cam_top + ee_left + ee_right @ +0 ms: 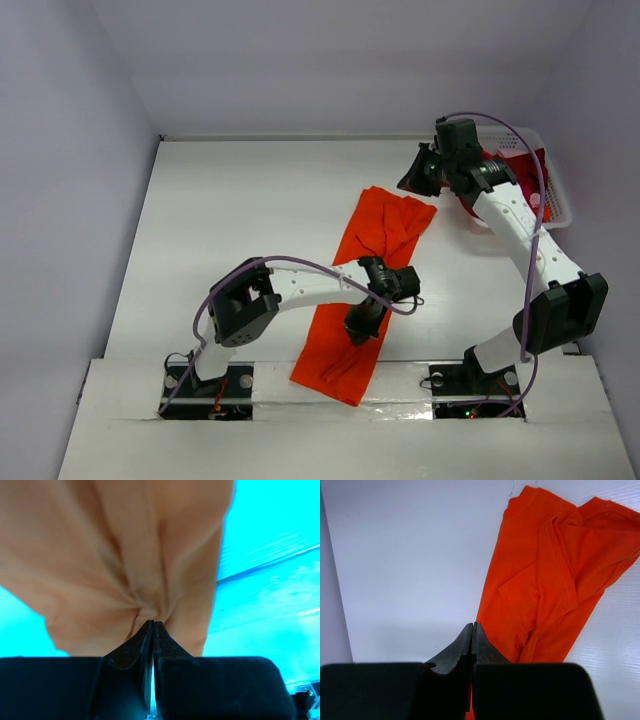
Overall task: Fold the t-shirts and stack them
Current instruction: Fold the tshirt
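The bright orange t-shirt (385,225) lies as a long rumpled strip running from the table's middle down over the near edge. My left gripper (357,333) is over its lower half and shut on a pinch of the fabric. In the left wrist view the cloth (125,555) bunches into folds at the closed tips (153,622). My right gripper (412,183) hovers by the shirt's far end, shut and empty. In the right wrist view its tips (472,625) are above the table beside the shirt (555,580). Dark crimson cloth (538,170) lies in the basket.
A white lattice basket (558,195) stands at the back right corner, behind my right arm. Grey walls close in the table at the left, back and right. The shirt's near end hangs over the raised front ledge (150,400).
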You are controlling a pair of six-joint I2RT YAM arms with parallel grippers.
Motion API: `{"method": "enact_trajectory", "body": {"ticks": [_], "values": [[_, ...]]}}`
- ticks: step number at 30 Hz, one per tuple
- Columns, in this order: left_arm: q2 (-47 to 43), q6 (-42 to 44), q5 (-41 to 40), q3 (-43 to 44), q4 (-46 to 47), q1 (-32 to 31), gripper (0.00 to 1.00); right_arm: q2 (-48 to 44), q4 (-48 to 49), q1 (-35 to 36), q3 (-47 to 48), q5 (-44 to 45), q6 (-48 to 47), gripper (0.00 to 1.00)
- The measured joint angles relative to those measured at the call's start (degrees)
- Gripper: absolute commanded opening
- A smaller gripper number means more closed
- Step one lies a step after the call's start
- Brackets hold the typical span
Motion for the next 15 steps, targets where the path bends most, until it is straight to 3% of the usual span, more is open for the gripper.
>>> {"method": "enact_trajectory", "body": {"ticks": [6,15], "values": [[-3.9,-1.5,-4.7,-0.2,-3.5,2.8,0.00,0.7,-0.2,0.0,1.7,0.7,-0.4,0.00],[-9.4,1.4,-15.9,3.3,6.5,18.8,0.00,0.5,-3.2,0.0,3.3,3.2,-1.0,0.00]]}}
